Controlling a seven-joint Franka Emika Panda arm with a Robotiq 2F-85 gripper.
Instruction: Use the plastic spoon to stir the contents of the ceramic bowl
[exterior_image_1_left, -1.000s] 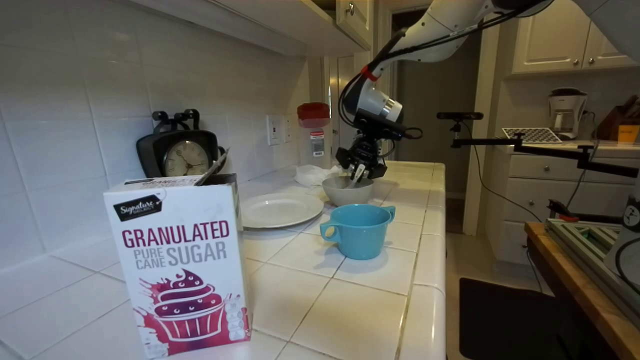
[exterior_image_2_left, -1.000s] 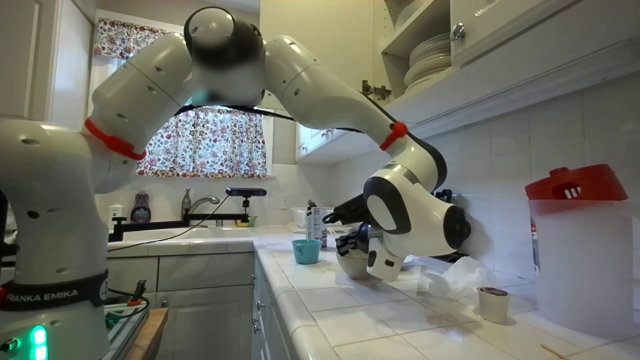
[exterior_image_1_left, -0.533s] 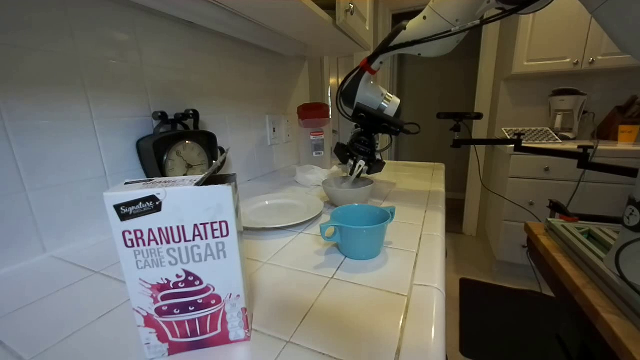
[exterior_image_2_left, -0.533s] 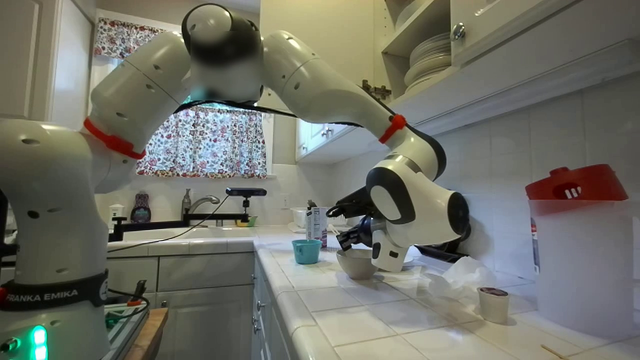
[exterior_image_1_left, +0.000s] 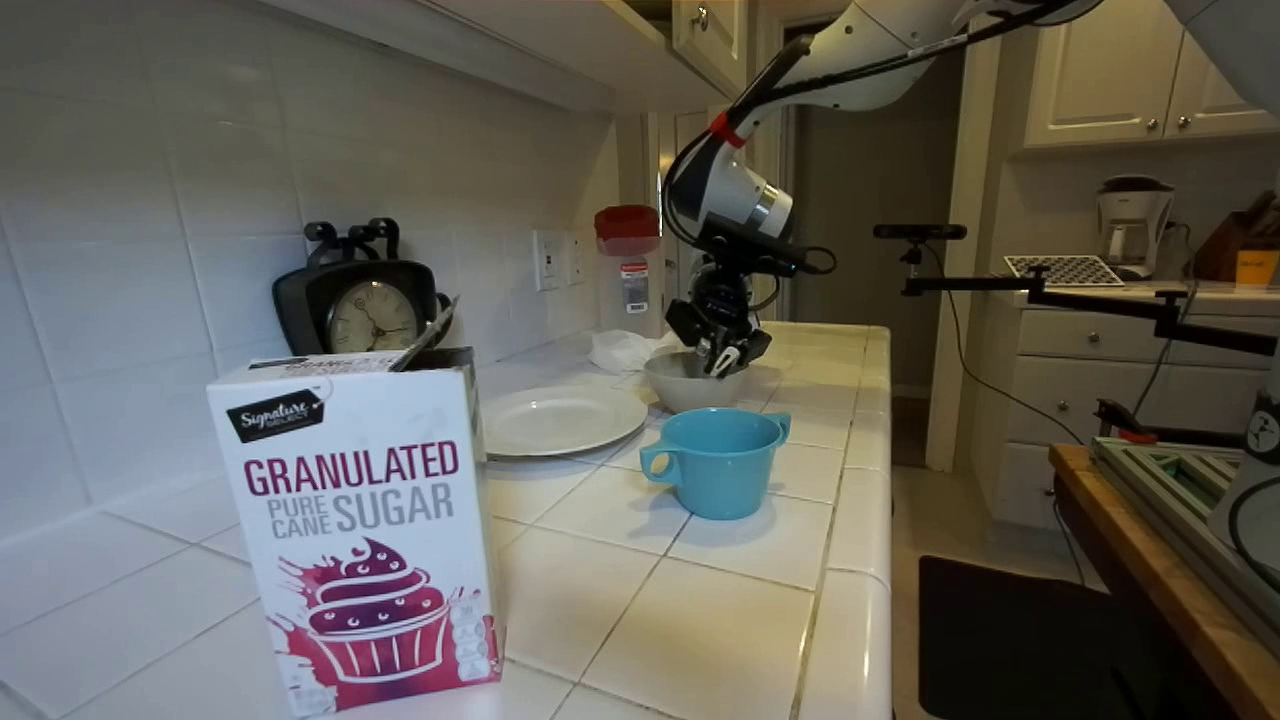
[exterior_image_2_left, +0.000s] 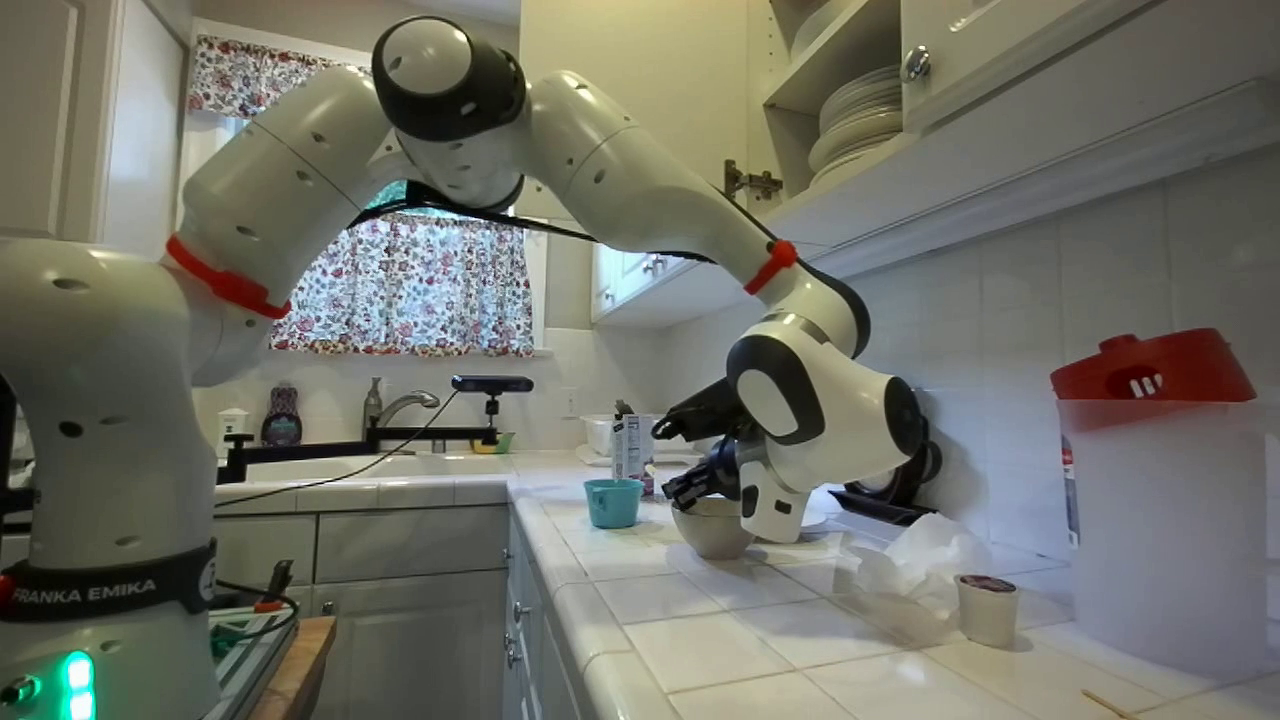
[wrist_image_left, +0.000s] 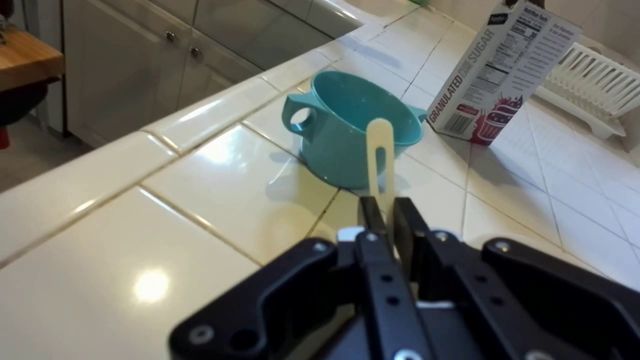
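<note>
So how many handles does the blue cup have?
2 on the blue cup, in the wrist view: one handle toward the counter edge, the other handle toward the sugar box. Exterior views show no more.

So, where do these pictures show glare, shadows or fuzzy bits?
Wrist view: a round glare spot on the tiled counter, a dark shadow stretching from the sugar box, the close-up gripper slightly soft; in an exterior view: large box lettering crisp, a faint shadow beside the blue cup; in an exterior view: green base lights glow brightly.
</note>
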